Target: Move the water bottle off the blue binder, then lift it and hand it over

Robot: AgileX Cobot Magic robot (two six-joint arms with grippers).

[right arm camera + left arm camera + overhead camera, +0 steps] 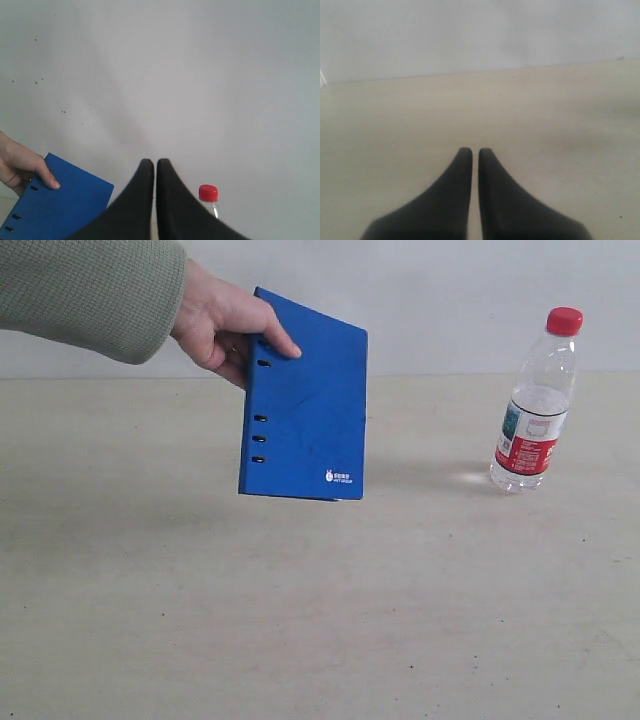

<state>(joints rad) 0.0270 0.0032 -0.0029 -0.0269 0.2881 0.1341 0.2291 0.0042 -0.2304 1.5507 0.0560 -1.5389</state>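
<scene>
Exterior view: binder (305,400) held above table (300,620) by a person's hand (222,325); bottle (535,405) upright on table, well apart. Closed, empty: left gripper (475,150), right gripper (154,161).

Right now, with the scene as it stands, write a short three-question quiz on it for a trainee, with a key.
1. True or false: the water bottle lies on the blue binder.
2. What holds the binder off the table? A a clamp; B a person's hand; C a stand.
3. Fill in: the left pincer and the right pincer are both ___.
Key: 1 false, it stands upright on the table, apart from the binder; 2 B; 3 shut.
</scene>
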